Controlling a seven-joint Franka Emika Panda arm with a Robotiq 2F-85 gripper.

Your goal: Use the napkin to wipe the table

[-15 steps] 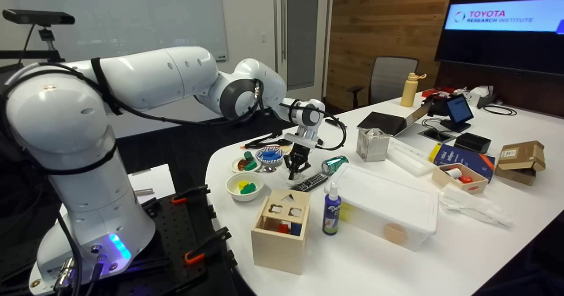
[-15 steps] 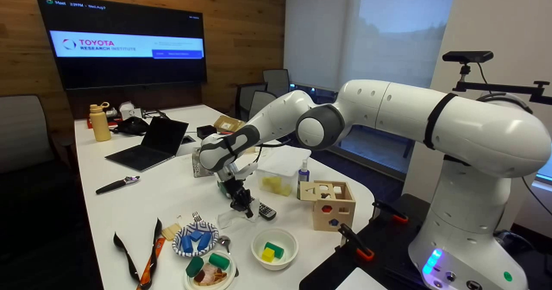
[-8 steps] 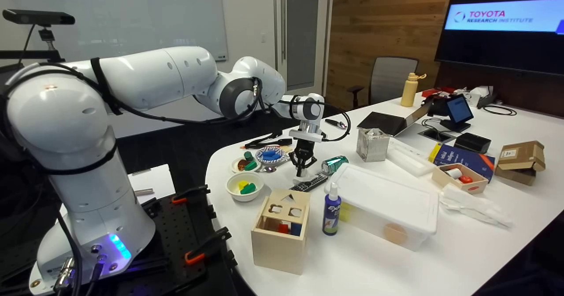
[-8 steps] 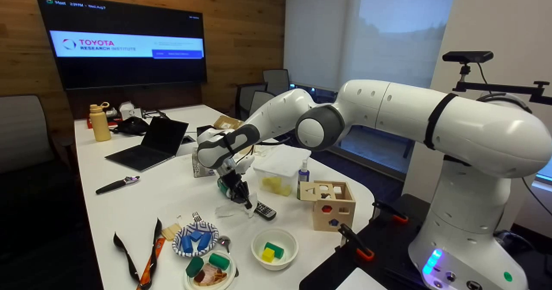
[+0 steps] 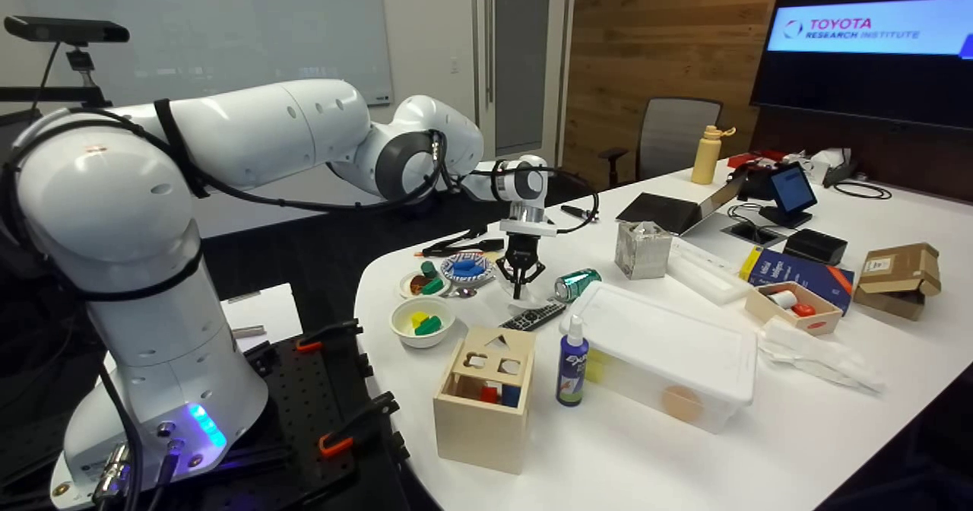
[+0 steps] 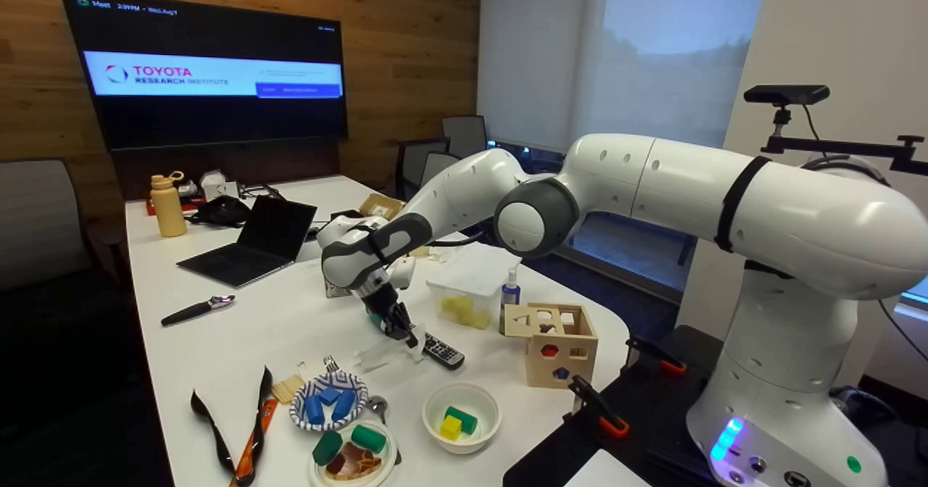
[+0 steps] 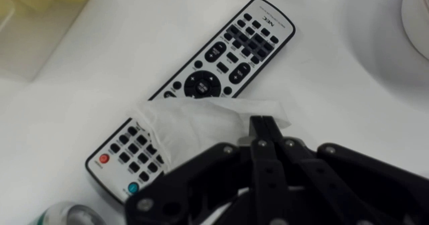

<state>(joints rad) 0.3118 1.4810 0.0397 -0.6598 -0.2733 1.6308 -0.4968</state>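
Pincer is closed to a narrow line, with the napkin pinched at its end. Napkin is held low at the desk. In the wrist view part of the remote is hidden by it; whether the two are touching can't be told. Remote is branded NEC; VOL can be read on one key, most other legends are too small. EXPO is printed on the blue spray bottle, stood upright just beside the lidded plastic bin. "Artificial Intelligence" can be read on the blue book. TOYOTA RESEARCH INSTITUTE is displayed on the wall screen in both exterior views; "Meet" is legible in its upper corner in an exterior view. Green can is lying on its side, print too small.
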